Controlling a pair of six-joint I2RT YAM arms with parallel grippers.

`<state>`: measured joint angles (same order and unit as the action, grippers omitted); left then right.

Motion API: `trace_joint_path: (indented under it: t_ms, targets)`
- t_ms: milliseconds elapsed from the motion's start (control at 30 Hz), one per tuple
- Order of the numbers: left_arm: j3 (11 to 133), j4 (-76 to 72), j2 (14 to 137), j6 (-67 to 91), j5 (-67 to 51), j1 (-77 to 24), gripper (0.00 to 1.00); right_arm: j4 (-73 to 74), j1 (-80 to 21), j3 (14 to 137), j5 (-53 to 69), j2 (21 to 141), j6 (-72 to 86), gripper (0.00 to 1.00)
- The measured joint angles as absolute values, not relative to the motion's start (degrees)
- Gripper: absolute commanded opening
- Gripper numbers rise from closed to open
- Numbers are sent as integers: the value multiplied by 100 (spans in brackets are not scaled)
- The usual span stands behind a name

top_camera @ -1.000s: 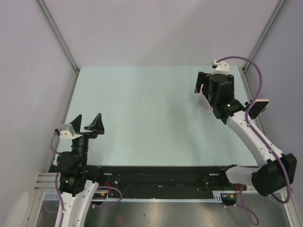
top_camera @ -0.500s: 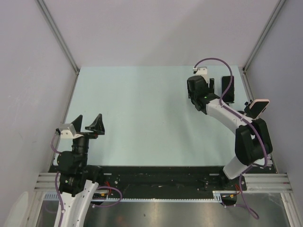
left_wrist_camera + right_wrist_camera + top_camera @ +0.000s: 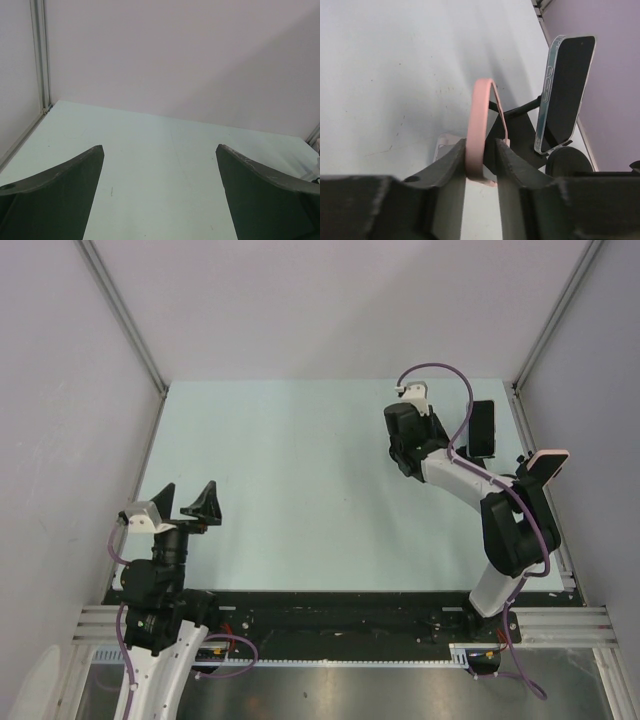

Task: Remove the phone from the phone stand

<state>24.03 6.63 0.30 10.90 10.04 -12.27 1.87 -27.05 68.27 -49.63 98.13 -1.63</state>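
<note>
**Right tool (image 3: 481, 150) clamped on the empty pink phone (image 3: 479, 115) case, edge-on above the table (image 3: 395, 75).**
Best lifted straight, firmly gripped, to clear the pale stand (image 3: 441, 146) just behind it. Left tool (image 3: 160, 150) gapes, idle. Two tools; two phones, I judge, besides this case: a clear-cased phone (image 3: 565, 90) on the black stand (image 3: 520, 112), and a pink-rimmed phone (image 3: 546, 468).

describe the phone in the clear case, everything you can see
The phone is a slim slab with a dark, unlit screen in a clear case, side buttons showing on its left edge. It stands nearly upright, leaning slightly, its lower end resting on a black stand near the wall. Nothing grips it: the right gripper, jaws shut on a pink piece, is apart from it.
</note>
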Motion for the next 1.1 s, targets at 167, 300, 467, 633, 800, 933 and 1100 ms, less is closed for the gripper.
trace_joint_path:
  t_ms: [167,300,467,633,800,933,1100]
  targets:
    - [2403,661,30,1090,978,-1227,100,-16,-2818,6834,-5282,9813,-460,12]
    - [2408,663,30,1070,923,-1227,100,-119,-2836,6834,-5463,9826,-648,0]
    - [2418,663,30,1052,834,-1227,100,-272,-2934,6834,-5618,9832,-899,0]
    - [2502,661,178,1105,773,-1227,100,-696,-3227,6834,-5843,9815,-1509,0]
    - [2810,666,950,1356,526,-1227,100,-1070,-3653,6838,-6025,9581,-2084,0]
    - [3127,648,1922,1688,113,-1240,100,-851,-4060,7006,-6097,9181,-2047,0]
    - [3249,419,2797,1955,40,-1780,100,-158,-4506,7319,-6020,8643,-1433,0]
